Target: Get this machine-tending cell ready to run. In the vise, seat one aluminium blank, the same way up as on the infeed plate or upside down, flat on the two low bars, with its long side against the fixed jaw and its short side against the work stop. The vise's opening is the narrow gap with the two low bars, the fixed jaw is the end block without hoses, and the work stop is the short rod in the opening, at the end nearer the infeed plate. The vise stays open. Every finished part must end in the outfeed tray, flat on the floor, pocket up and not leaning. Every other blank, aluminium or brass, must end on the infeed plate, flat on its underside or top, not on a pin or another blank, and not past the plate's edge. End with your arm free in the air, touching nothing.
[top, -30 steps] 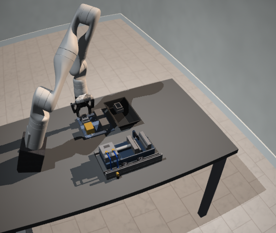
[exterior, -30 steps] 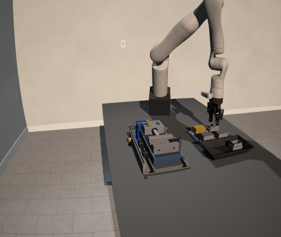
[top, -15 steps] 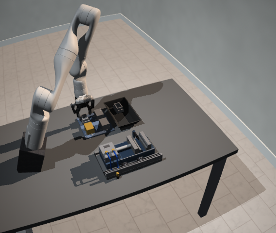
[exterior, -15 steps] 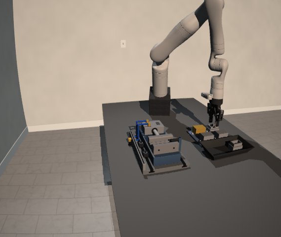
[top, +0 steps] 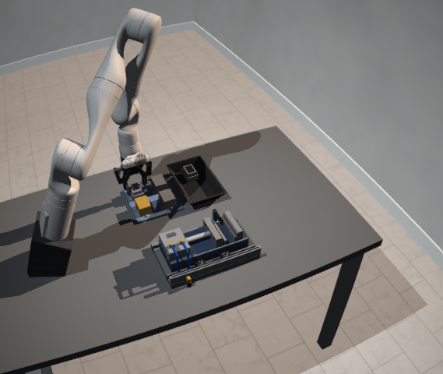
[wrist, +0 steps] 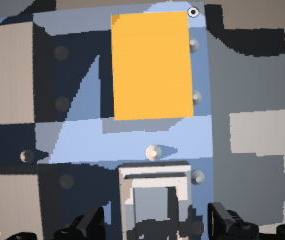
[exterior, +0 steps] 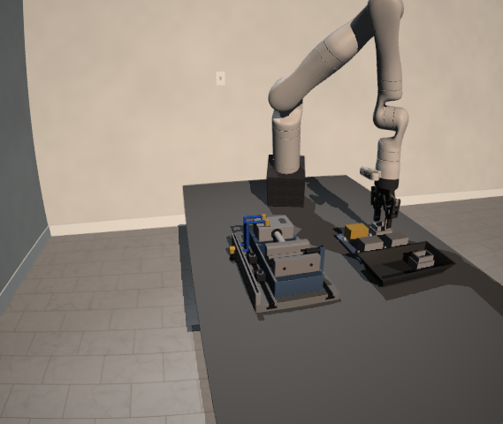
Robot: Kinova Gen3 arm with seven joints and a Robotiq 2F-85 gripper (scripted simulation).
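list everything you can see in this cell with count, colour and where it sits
table: 1, dark grey, under everything
vise: 1, grey and blue, mid-table, opening holds no blank
infeed plate: 1, light blue, between pedestal and tray
brass blank: 1, orange-yellow, on plate
aluminium blanks: 2, grey, on plate, tray side
finished parts: 2, grey, one on plate, one in tray
outfeed tray: 1, black, beside plate
pedestal: 1, black, table edge
arm: 1, off-white
end effector: 1, black, open, straddling plate's finished part
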